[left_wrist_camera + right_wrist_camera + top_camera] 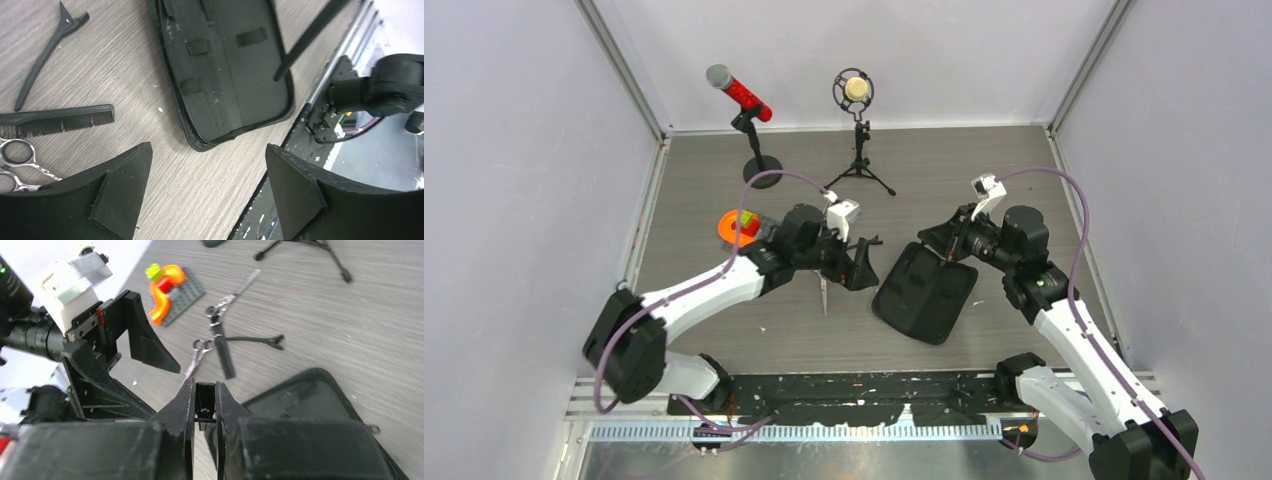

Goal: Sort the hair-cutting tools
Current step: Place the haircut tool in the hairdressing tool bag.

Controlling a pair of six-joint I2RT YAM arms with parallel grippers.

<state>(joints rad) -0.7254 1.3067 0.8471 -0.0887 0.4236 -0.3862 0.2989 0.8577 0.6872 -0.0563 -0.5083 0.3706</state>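
Scissors: shiny silver, ring handles
Comb: black, flat, fine teeth
Left gripper: jaws wide, empty
Right gripper: pinching thin black clip above soft zip case

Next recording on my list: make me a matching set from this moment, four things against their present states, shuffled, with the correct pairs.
1. left tool
2. right tool
3. zip case
4. comb

A. lying open on the table
B. pinched shut on a slim black item
C. flat on the table next to scissors
D. spread wide, holding nothing

Pairs: 1-D, 2-B, 3-A, 4-C
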